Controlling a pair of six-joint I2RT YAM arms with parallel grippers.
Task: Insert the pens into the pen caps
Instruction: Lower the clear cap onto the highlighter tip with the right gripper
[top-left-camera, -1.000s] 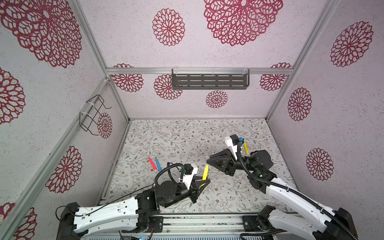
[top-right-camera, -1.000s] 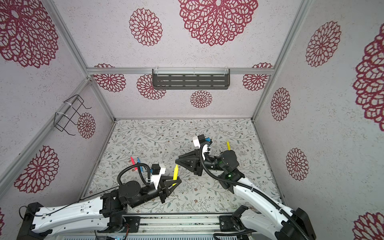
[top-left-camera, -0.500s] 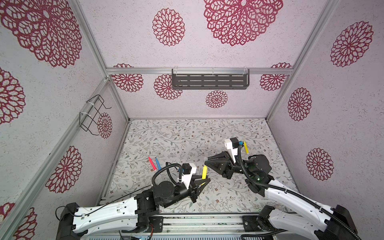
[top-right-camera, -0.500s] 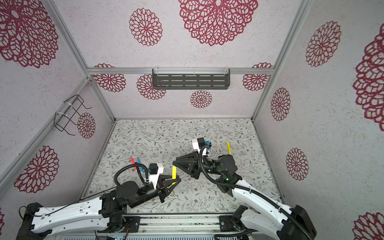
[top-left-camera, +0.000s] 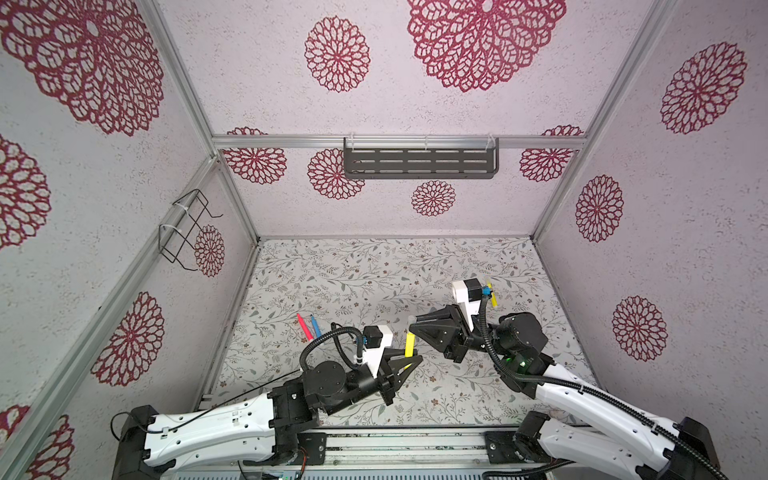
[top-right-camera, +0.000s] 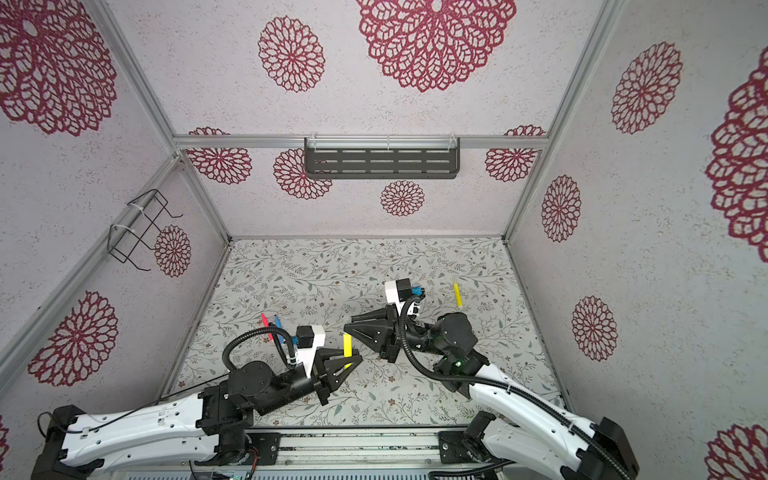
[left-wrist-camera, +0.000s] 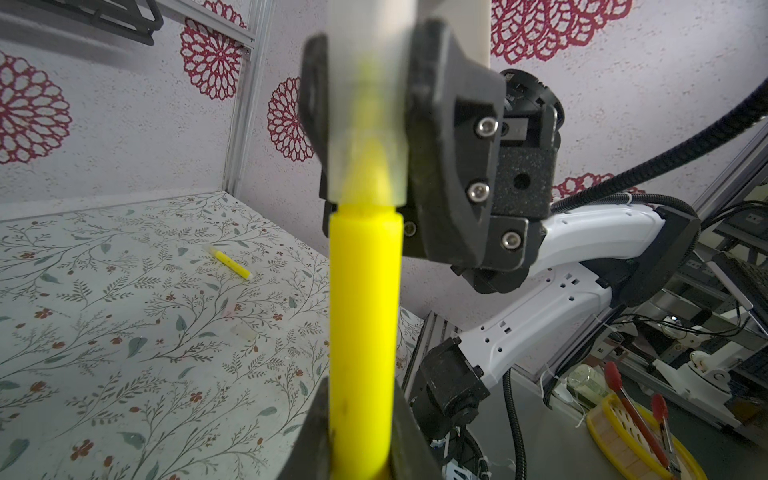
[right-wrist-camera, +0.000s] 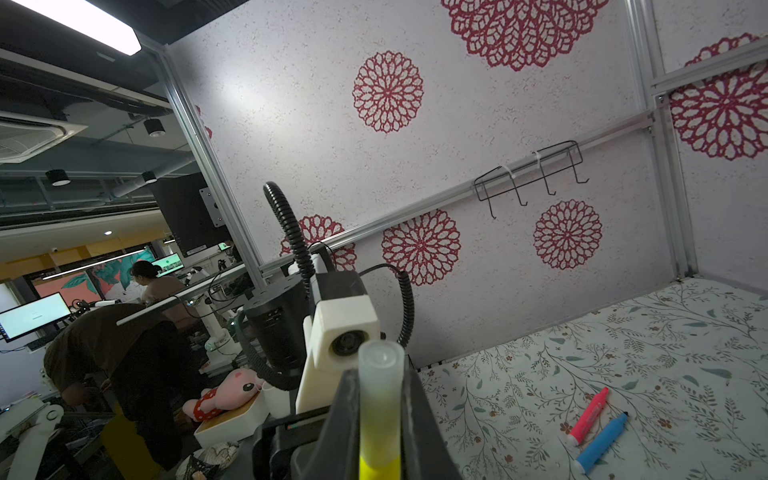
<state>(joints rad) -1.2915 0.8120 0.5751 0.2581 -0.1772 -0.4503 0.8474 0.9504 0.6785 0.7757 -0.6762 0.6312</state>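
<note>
MOVED: right gripper (top-left-camera: 412, 326) has closed in on left gripper (top-left-camera: 409, 360) | GRIP: left clamps upright yellow pen (top-left-camera: 409, 345) above the mat (top-left-camera: 332, 282); right pinches clear cap (left-wrist-camera: 365, 124) over its tip | STEP: capping, looks nearly seated | NEXT: straight axial push, then right lets go.

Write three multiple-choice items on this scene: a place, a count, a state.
1. Where on the table do the pink-red pen and blue pen lie? A. far right B. left side, together C. centre
2. How many pens are yellow? A. two B. one C. four
3. The held yellow pen's tip is: A. bare B. on the table C. inside the clear cap

B: both lie left of the left gripper.
A: one held, the loose yellow pen lies right.
C: the right gripper's jaws press the cap over it.
</note>
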